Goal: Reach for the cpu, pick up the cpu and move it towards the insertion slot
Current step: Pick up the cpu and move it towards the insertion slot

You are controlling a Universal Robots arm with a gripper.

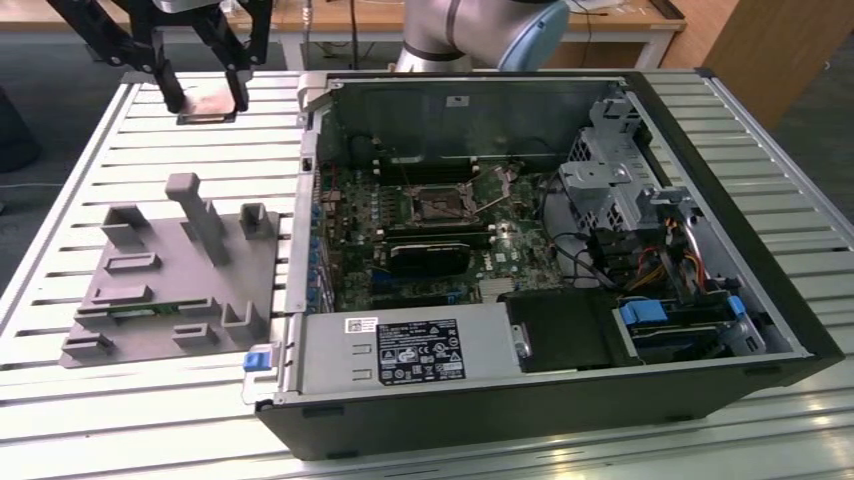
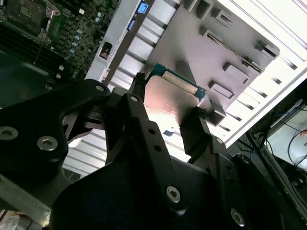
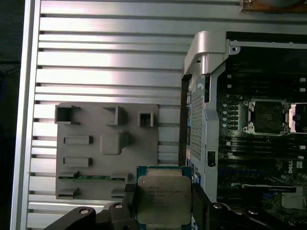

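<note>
The fingertips (image 3: pixel 128 197) bear on two opposite edges of the cpu (image 3: pixel 164 200) in the first wrist view, one dark pad to each side, so the gripper (image 3: pixel 163 203) is closed on the chip with nothing but the chip between the pads; in the second wrist view the same hold shows from beneath, the flat underside of the cpu (image 2: pixel 169 98) spanning the fingers and catching a pinkish reflection; in the exterior view the gripper (image 1: pixel 206 100) carries the cpu (image 1: pixel 208 100) clear above the slatted metal table (image 1: pixel 174 140), beyond the grey fixture block (image 1: pixel 180 275) and to the exterior view's left of the open computer case (image 1: pixel 534 400); the insertion slot (image 1: pixel 437 203) lies on the motherboard inside the case, well apart from the chip, and appears as a dark square in a silver frame (image 3: pixel 266 116) in the first wrist view; judgement: the part is light, thin and rigid, with a smooth metal lid likely to slip under a loose grip, and a delicate contact face; the edge hold now used appears the proper one, keeping the pads off both faces.
</note>
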